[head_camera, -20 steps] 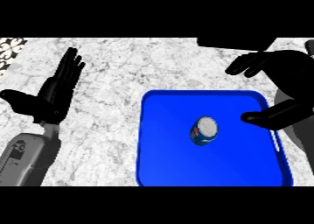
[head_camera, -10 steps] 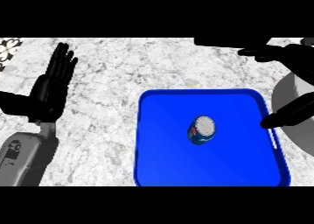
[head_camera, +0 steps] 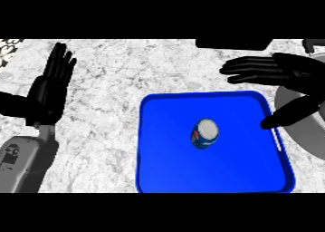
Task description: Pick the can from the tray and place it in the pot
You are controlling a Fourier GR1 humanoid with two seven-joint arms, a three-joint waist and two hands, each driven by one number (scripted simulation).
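A blue can (head_camera: 205,133) with a silver top stands upright near the middle of the blue tray (head_camera: 171,170). My right hand (head_camera: 295,72) hovers open over the tray's far right corner. Its fingers (head_camera: 248,70) stretch out to the left and its thumb (head_camera: 285,113) points down at the tray's right rim. It is apart from the can, to the can's upper right. The grey pot (head_camera: 308,136) shows at the right edge, partly hidden behind that hand. My left hand (head_camera: 48,93) rests open at the left, fingers up, well away from the tray.
The marbled counter (head_camera: 125,68) runs to the left of and beyond the tray. A dark object (head_camera: 231,44) sits at the far edge, and a black-and-white patterned patch (head_camera: 4,49) lies in the far left corner.
My right hand's fingers have come back leftward and lower, over the tray's far right corner. The left hand has turned a little more upright. The can has not moved.
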